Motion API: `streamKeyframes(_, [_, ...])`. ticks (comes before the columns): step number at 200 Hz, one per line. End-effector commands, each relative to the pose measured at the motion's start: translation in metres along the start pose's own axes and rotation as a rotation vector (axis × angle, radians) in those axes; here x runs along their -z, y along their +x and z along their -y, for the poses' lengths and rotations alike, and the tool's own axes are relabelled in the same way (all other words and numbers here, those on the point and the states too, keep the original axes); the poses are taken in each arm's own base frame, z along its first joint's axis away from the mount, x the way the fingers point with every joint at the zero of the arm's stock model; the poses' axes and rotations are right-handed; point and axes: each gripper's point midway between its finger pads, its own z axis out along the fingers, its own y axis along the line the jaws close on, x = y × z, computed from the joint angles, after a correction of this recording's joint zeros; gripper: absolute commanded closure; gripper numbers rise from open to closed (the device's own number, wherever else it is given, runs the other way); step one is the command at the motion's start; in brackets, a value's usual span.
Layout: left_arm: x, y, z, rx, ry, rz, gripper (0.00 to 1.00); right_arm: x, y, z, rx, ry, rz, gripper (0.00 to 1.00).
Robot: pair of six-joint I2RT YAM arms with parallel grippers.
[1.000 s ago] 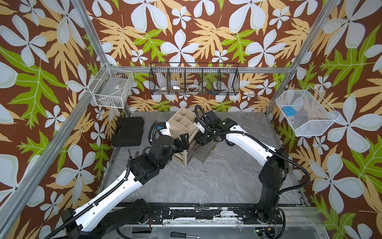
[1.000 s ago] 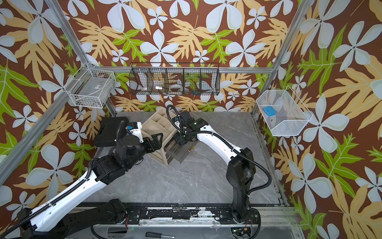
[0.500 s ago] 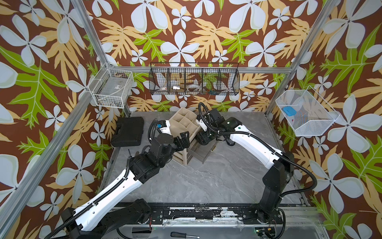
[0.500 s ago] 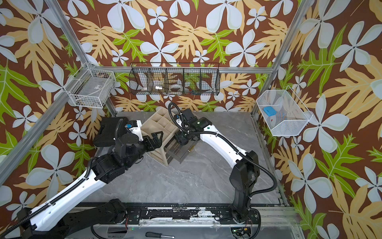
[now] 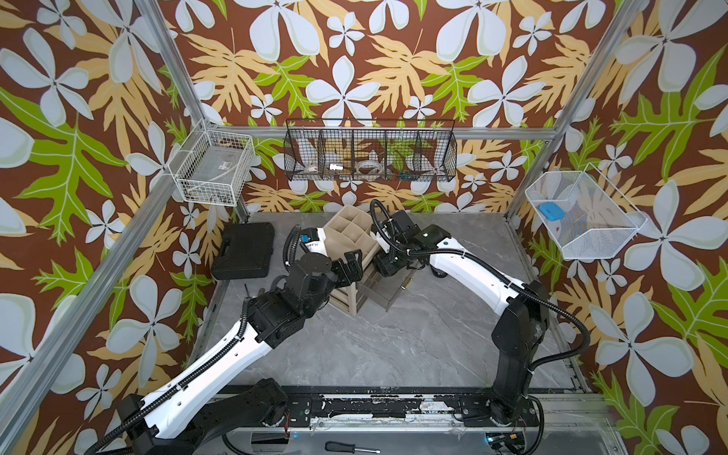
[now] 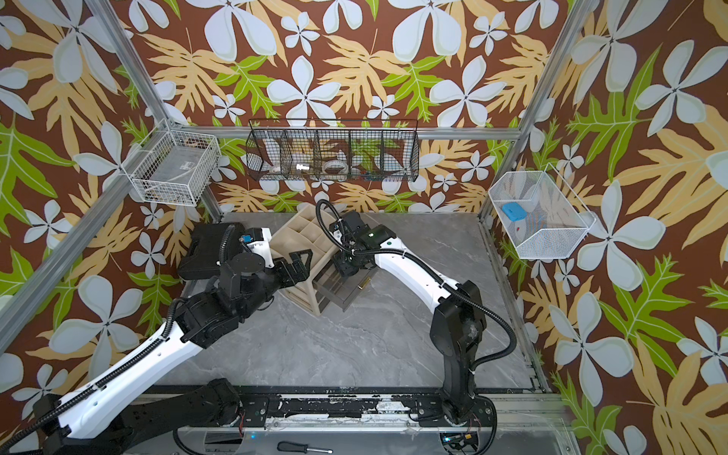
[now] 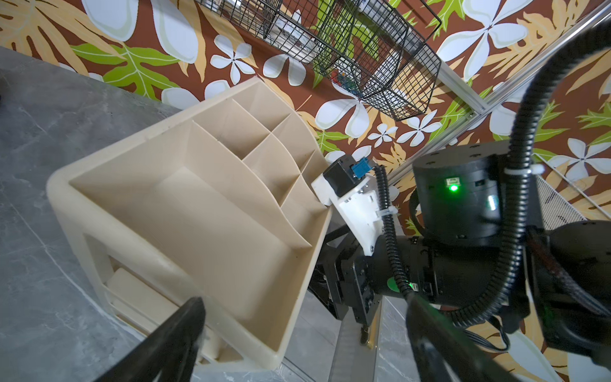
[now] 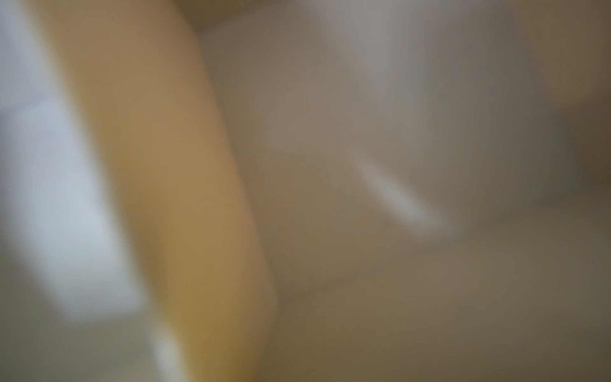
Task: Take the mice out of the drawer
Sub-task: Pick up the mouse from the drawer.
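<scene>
But for one black mouse, partly in view on the table right of the drawer, the mice are hidden in every view. A beige organizer [image 5: 350, 236] [image 6: 299, 236] [image 7: 198, 215] stands at mid-table, tilted, with its smoky clear drawer [image 5: 382, 291] [image 6: 338, 291] [image 7: 357, 347] pulled out. My right gripper [image 5: 384, 266] [image 6: 344, 268] [image 7: 358, 307] reaches down into that drawer; its fingers are hidden, and the right wrist view is only a beige blur. My left gripper [image 5: 352, 264] [image 6: 299, 262] [image 7: 304, 307] is open wide, its fingers either side of the organizer's near corner, holding nothing.
A black plastic case [image 5: 244, 250] [image 6: 205, 252] lies at the back left. On the walls hang a white wire basket [image 5: 212, 169], a black wire basket [image 5: 370, 153] and a white mesh basket [image 5: 583, 216]. A screwdriver [image 5: 350, 447] lies on the front rail.
My right gripper has closed slightly, still over the open drawer. The left arm and the organizer have stayed put.
</scene>
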Motion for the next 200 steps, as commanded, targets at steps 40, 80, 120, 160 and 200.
streamKeyframes(40, [0.003, -0.009, 0.007, -0.001, 0.020, 0.016, 0.04, 0.014, -0.002, -0.001, -0.025, -0.008, 0.008, 0.46])
streamKeyframes(80, [0.005, -0.016, 0.014, -0.025, 0.027, 0.010, 0.04, 0.032, 0.001, -0.001, -0.061, -0.053, 0.023, 0.47])
streamKeyframes(120, [0.004, -0.019, 0.024, -0.034, 0.056, 0.007, 0.04, 0.048, 0.007, 0.007, -0.103, -0.096, 0.035, 0.48])
streamKeyframes(160, [-0.001, -0.024, 0.038, -0.061, 0.080, -0.009, 0.04, 0.074, 0.005, 0.009, -0.113, -0.141, 0.091, 0.49])
streamKeyframes(200, [-0.012, -0.023, 0.054, -0.093, 0.112, -0.044, 0.03, 0.110, -0.005, 0.034, -0.184, -0.166, 0.197, 0.49])
